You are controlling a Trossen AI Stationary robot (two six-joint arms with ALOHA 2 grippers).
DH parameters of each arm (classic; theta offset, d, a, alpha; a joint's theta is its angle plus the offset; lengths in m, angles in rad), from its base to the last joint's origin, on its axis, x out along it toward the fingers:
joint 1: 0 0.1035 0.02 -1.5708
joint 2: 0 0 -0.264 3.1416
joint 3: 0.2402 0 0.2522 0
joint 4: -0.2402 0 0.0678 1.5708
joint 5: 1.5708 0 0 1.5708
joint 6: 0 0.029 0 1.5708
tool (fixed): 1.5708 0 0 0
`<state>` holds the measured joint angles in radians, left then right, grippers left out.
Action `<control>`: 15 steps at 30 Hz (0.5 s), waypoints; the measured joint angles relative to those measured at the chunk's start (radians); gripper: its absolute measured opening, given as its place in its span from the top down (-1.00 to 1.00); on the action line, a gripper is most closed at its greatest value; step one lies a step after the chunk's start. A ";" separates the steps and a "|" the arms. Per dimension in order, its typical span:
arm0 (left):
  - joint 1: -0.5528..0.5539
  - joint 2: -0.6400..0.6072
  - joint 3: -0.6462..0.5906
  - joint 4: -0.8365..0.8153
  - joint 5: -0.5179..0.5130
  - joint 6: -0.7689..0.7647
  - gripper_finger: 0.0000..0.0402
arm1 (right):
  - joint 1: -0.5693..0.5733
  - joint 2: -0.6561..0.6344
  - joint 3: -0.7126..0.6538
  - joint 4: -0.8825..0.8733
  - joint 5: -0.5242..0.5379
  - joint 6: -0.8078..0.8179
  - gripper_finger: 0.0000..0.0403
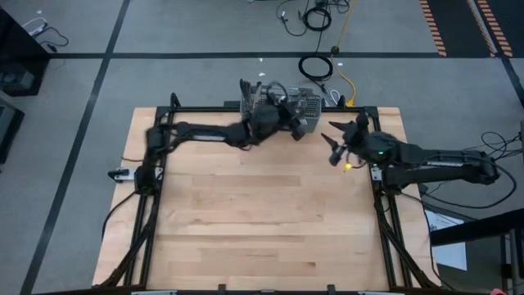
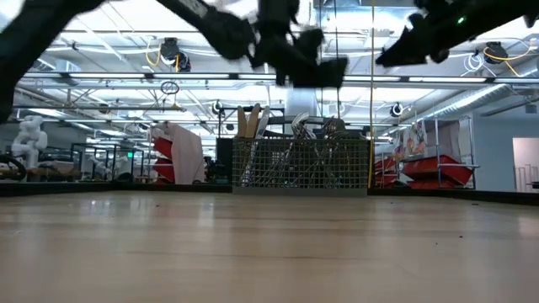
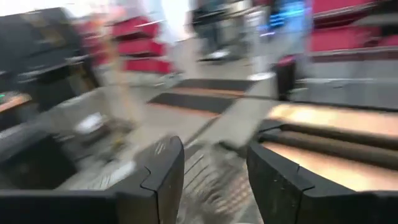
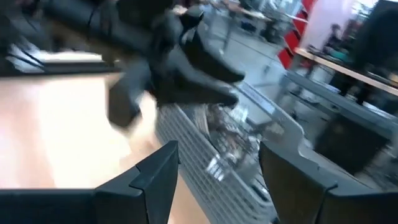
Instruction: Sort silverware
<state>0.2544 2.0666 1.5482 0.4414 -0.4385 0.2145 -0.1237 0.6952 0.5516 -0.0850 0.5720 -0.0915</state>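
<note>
Hovering directly above the wire basket (image 1: 282,104), the left gripper (image 1: 288,106) is seen with jaws parted, empty; the silverware (image 2: 307,135) stands or leans below (many heads up). The right gripper (image 1: 337,150), part open, moves beside.

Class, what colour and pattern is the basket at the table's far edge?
Grey wire mesh, a grid of small squares; the basket shows best in the low view.
</note>
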 joint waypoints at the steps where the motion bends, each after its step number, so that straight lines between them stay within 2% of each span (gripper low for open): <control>1: 0.000 -0.047 0.000 -0.055 0.059 -0.011 0.12 | 0.000 -0.029 0.006 -0.018 -0.020 0.000 -0.05; 5: 0.017 -0.284 0.000 -0.326 0.244 -0.026 0.18 | 0.000 -0.181 0.056 -0.176 -0.055 0.005 -0.05; 10: 0.094 -0.553 0.000 -0.685 0.427 -0.082 0.29 | 0.000 -0.394 0.134 -0.338 -0.054 0.041 -0.05; 15: 0.138 -0.813 -0.040 -0.892 0.606 -0.022 0.45 | 0.000 -0.566 0.145 -0.377 -0.079 0.096 -0.05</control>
<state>0.3921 1.2536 1.5080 -0.4504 0.1678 0.1924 -0.1233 0.1294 0.6969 -0.4620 0.4932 0.0048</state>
